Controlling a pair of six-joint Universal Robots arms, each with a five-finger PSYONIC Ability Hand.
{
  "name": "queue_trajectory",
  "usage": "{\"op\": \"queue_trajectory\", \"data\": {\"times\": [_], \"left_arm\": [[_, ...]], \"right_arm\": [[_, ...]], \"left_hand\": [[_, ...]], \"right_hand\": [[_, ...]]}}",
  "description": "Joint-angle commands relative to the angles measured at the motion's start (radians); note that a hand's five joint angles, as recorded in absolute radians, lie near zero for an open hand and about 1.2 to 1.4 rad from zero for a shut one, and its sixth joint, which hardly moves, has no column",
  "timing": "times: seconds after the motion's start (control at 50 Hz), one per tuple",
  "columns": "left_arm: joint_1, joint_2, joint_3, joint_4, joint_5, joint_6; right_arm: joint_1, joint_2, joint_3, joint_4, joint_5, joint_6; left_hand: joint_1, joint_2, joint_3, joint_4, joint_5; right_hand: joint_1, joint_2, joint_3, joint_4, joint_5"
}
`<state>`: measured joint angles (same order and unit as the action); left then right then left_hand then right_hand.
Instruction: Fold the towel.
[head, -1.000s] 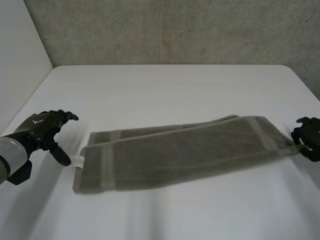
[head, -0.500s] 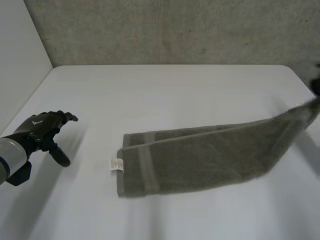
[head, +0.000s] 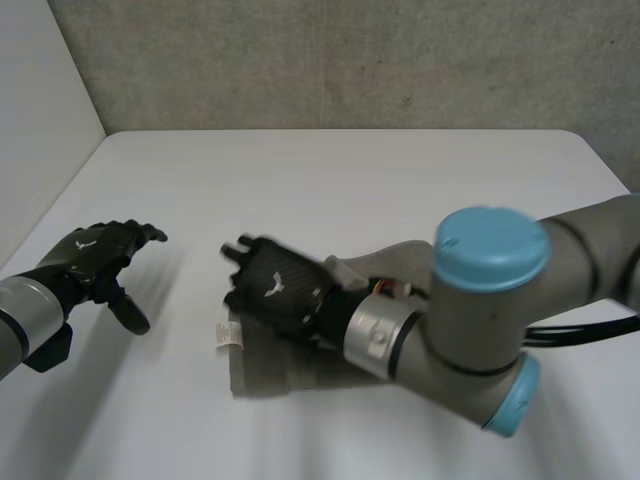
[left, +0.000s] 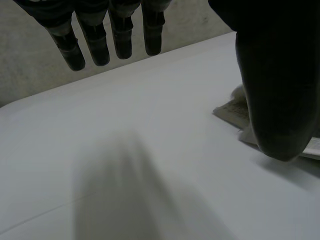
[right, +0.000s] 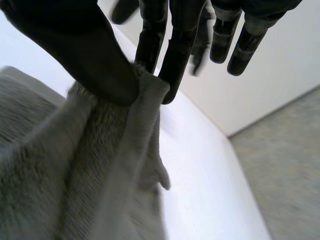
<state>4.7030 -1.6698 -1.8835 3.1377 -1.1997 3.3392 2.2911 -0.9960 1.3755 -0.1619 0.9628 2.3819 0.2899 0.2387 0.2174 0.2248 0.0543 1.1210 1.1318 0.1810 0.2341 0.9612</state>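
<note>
Head view: right hand (head: 275, 290) over worktop (head: 350, 170) middle, above towel (head: 270, 368) end with white label (head: 228, 333). Towel lies toward near edge, mostly hidden under right arm. Right wrist view: thumb and fingers (right: 182, 45) pinching towel edge, cloth bunched below. Left hand (head: 95, 255) near left edge, fingers straight, spread from thumb, holding nothing, apart from towel.

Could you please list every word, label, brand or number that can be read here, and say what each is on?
No word or number can be read here.
Label at the end of the towel: white, its print too small to read.
Left hand: a small white mark on its back, no letters.
Right hand: the same kind of white mark, no letters.
</note>
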Motion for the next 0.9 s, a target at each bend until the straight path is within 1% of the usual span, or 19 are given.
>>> {"op": "queue_trajectory", "data": {"times": [0.02, 0.06, 0.12, 0.14, 0.18, 0.22, 0.3, 0.34, 0.36, 0.4, 0.44, 0.5, 0.58, 0.62, 0.68, 0.72, 0.76, 0.78, 0.9], "left_arm": [[-0.053, -0.011, 0.024, 0.005, -0.004, -0.004], [-0.072, -0.013, 0.038, 0.005, -0.006, -0.015], [-0.121, -0.030, 0.069, 0.005, -0.008, -0.050], [-0.121, -0.030, 0.069, 0.005, -0.008, -0.050], [-0.182, -0.053, 0.110, 0.002, -0.011, -0.098], [-0.210, -0.057, 0.128, 0.002, -0.011, -0.127], [-0.253, -0.079, 0.169, 0.002, -0.012, -0.178], [-0.299, -0.111, 0.207, -0.004, -0.014, -0.233], [-0.299, -0.111, 0.207, -0.004, -0.014, -0.233], [-0.363, -0.140, 0.239, -0.004, -0.015, -0.297], [-0.394, -0.160, 0.253, -0.004, -0.017, -0.334], [-0.455, -0.204, 0.274, -0.004, -0.037, -0.397], [-0.511, -0.257, 0.293, -0.002, -0.070, -0.426], [-0.552, -0.315, 0.313, -0.002, -0.121, -0.426], [-0.569, -0.343, 0.327, -0.002, -0.149, -0.426], [-0.590, -0.390, 0.346, -0.001, -0.202, -0.428], [-0.593, -0.407, 0.353, 0.001, -0.227, -0.428], [-0.597, -0.418, 0.357, 0.001, -0.248, -0.429], [-0.601, -0.441, 0.357, 0.009, -0.291, -0.429]], "right_arm": [[0.016, 0.030, -0.006, 0.004, 0.071, 0.031], [-0.004, 0.014, 0.002, 0.010, 0.122, 0.086], [-0.034, -0.038, 0.025, 0.012, 0.155, 0.129], [-0.035, -0.038, 0.025, 0.012, 0.156, 0.129], [-0.064, -0.076, 0.056, 0.012, 0.159, 0.145], [-0.149, -0.159, 0.137, 0.009, 0.149, 0.180], [-0.217, -0.240, 0.211, 0.009, 0.145, 0.235], [-0.251, -0.277, 0.247, 0.009, 0.145, 0.263], [-0.293, -0.303, 0.285, 0.009, 0.145, 0.284], [-0.335, -0.329, 0.326, 0.009, 0.143, 0.300], [-0.410, -0.369, 0.407, 0.007, 0.130, 0.306], [-0.459, -0.388, 0.479, -0.002, 0.097, 0.306], [-0.496, -0.386, 0.533, -0.005, 0.056, 0.309], [-0.510, -0.382, 0.553, -0.011, 0.040, 0.307], [-0.527, -0.372, 0.590, -0.045, 0.022, 0.307], [-0.532, -0.365, 0.603, -0.070, 0.016, 0.309], [-0.539, -0.331, 0.622, -0.114, 0.007, 0.309], [-0.539, -0.331, 0.622, -0.114, 0.007, 0.309], [-0.544, -0.265, 0.622, -0.128, 0.004, 0.300]], "left_hand": [[-0.115, -0.063, -0.043, -0.050, -0.053], [-0.115, -0.063, -0.043, -0.050, -0.053], [-0.115, -0.063, -0.043, -0.050, -0.053], [-0.115, -0.063, -0.043, -0.050, -0.053], [-0.115, -0.063, -0.043, -0.050, -0.053], [-0.115, -0.063, -0.043, -0.050, -0.053], [-0.115, -0.063, -0.043, -0.050, -0.053], [-0.115, -0.063, -0.043, -0.050, -0.053], [-0.115, -0.063, -0.043, -0.050, -0.053], [-0.115, -0.063, -0.043, -0.050, -0.053], [-0.115, -0.063, -0.043, -0.050, -0.053], [-0.115, -0.063, -0.043, -0.050, -0.053], [-0.115, -0.063, -0.043, -0.050, -0.053], [-0.115, -0.063, -0.043, -0.050, -0.053], [-0.115, -0.063, -0.043, -0.050, -0.053], [-0.115, -0.063, -0.043, -0.050, -0.053], [-0.115, -0.063, -0.043, -0.050, -0.053], [-0.115, -0.063, -0.043, -0.050, -0.053], [-0.115, -0.063, -0.043, -0.050, -0.053]], "right_hand": [[-0.947, -0.957, -0.007, -0.060, -0.961], [-0.947, -0.957, -0.007, -0.060, -0.961], [-0.947, -0.957, -0.007, -0.060, -0.961], [-0.947, -0.957, -0.007, -0.060, -0.961], [-0.947, -0.957, -0.007, -0.060, -0.961], [-0.947, -0.957, -0.007, -0.060, -0.961], [-0.947, -0.957, -0.007, -0.060, -0.961], [-0.947, -0.957, -0.007, -0.060, -0.961], [-0.947, -0.957, -0.007, -0.060, -0.961], [-0.947, -0.957, -0.007, -0.060, -0.961], [-0.947, -0.957, -0.007, -0.060, -0.961], [-0.947, -0.957, -0.007, -0.060, -0.961], [-0.890, -0.900, -0.007, -0.060, -0.904], [-0.875, -0.885, -0.007, -0.060, -0.889], [-0.769, -0.780, -0.007, -0.060, -0.784], [-0.690, -0.700, -0.007, -0.060, -0.704], [-0.511, -0.522, -0.007, -0.060, -0.526], [-0.511, -0.521, -0.007, -0.060, -0.525], [-0.282, -0.293, -0.007, -0.060, -0.297]]}}
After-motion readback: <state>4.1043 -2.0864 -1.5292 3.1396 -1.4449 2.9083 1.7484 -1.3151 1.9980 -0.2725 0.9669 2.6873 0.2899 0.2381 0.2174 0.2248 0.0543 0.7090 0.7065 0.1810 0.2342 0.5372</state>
